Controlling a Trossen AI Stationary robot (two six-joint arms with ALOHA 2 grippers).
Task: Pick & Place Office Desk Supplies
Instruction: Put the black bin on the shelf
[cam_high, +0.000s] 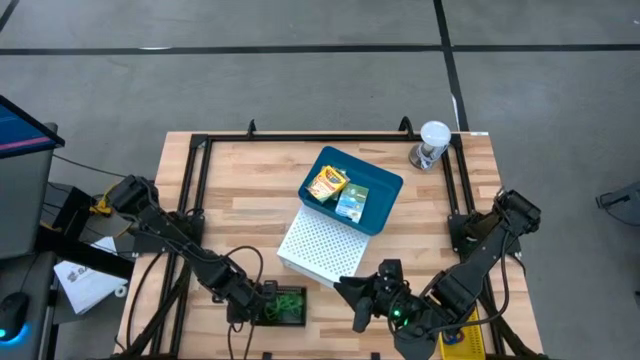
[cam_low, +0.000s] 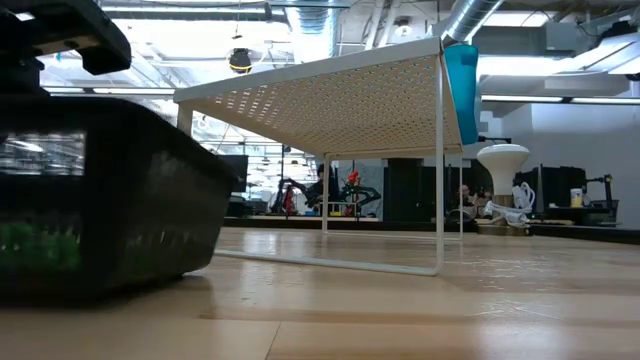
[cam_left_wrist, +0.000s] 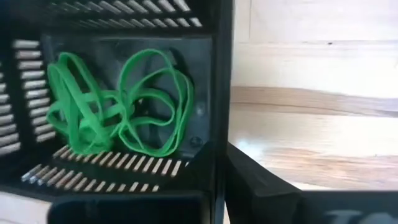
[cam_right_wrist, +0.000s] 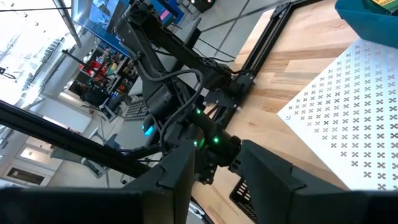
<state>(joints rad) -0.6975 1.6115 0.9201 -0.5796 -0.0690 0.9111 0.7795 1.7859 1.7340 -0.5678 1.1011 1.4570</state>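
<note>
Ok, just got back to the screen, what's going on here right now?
The left gripper is shut at the black slatted bin near the table's front edge, which holds a tangle of green rubber bands. The right gripper hovers open beside the white perforated box, holding nothing. A crayon box and a small green card box already lie in the blue tray on top of it.

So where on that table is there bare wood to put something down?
Bare wood lies left of the blue bin, and between the clear cup and right gripper. The front is crowded: black basket, white perforated box, left gripper.
</note>
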